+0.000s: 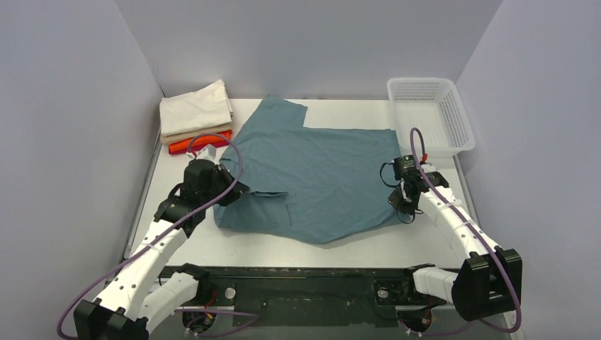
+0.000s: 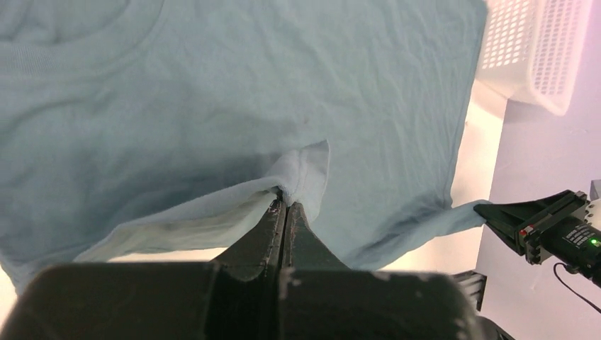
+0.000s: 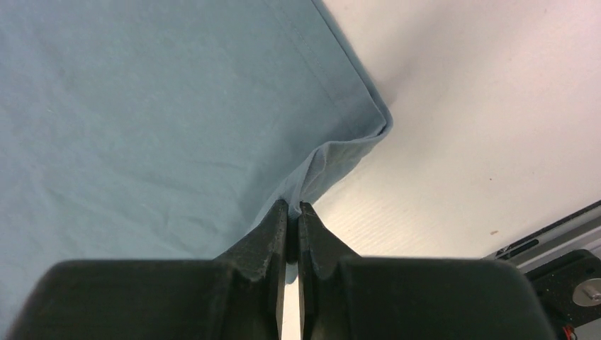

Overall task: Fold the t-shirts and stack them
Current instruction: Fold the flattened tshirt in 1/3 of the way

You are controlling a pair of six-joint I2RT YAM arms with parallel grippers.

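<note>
The large teal-blue t-shirt (image 1: pixel 326 177) lies spread across the middle of the table, its near left part folded over. At the shirt's left side my left gripper (image 1: pixel 236 191) is shut on a pinch of its cloth (image 2: pixel 301 170), lifted well up at the fingertips (image 2: pixel 285 202). My right gripper (image 1: pixel 401 202) is shut on the shirt's hem near its right near corner (image 3: pixel 347 152), fingertips (image 3: pixel 293 205) a hand's width above the table. Folded t-shirts are stacked at the back left: cream (image 1: pixel 195 108) on top, tan beneath, orange-red (image 1: pixel 187 146) at the bottom.
A white mesh basket (image 1: pixel 429 112) stands at the back right, beside the shirt's far right corner. Grey walls close in the table on three sides. Bare white table (image 3: pixel 482 142) lies to the right of the shirt and along the near edge.
</note>
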